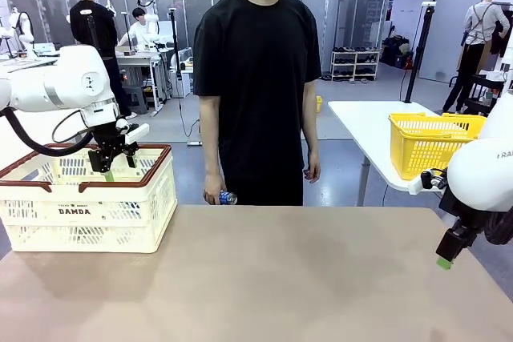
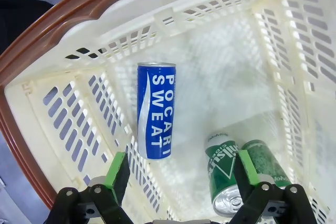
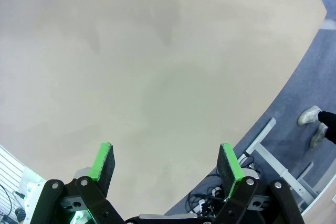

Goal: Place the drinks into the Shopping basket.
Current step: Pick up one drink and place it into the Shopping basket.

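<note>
while the left gripper (image 1: pixel 107 167) is held wide open and empty over the shopping basket (image 1: pixel 48 198) at frame left, the remaining drink (image 1: pixel 227 197), in the person's hand (image 1: pixel 215 194) at centre, is seen nearer it than the open, empty right gripper (image 1: pixel 446 260).

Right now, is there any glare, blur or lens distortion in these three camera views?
Left wrist view: wide-angle bend curves the Shopping basket rim, and glare whitens its floor beyond the blue can. Right wrist view: the table edge bows. Front view: sharp, evenly lit.

Three cans (image 2: pixel 155 111) in basket (image 1: pixel 88 210) at table's (image 1: pixel 264 278) left, left claw (image 1: pixel 108 172) above
</note>
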Robot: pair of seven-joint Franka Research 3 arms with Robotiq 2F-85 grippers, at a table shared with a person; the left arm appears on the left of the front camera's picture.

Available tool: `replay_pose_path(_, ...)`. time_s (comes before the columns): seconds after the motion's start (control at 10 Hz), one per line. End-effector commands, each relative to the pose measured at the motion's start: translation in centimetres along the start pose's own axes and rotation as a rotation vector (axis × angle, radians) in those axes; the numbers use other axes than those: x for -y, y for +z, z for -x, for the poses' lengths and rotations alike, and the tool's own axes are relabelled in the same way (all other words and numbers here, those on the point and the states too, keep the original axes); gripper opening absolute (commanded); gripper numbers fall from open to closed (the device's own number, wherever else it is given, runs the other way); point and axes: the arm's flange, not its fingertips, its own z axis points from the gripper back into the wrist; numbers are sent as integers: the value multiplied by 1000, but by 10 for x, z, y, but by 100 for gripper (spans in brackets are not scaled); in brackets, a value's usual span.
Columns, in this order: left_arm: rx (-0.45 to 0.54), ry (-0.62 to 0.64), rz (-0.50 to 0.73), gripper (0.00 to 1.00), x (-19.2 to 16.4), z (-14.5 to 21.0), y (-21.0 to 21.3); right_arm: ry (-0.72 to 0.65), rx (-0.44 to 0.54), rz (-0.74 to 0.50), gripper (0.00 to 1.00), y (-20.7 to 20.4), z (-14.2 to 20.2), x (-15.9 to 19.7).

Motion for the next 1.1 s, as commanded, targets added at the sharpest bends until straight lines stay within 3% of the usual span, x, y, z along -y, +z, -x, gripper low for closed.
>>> replay_pose_path(0.0, 3, 0, -2, 100, -1, 1, -1, -3, -1, 2, 98, 1, 0, 1)
replay_pose_path(0.4, 0, 0, 0, 100, 0, 0, 0, -3, -1, 2, 98, 1, 0, 1)
replay_pose_path(0.9, -65, 34, -119, 100, 51, -50, 93, -3, -1, 2, 98, 1, 0, 1)
replay_pose_path(1.0, -66, 76, -89, 100, 74, -64, 101, -3, -1, 2, 98, 1, 0, 1)
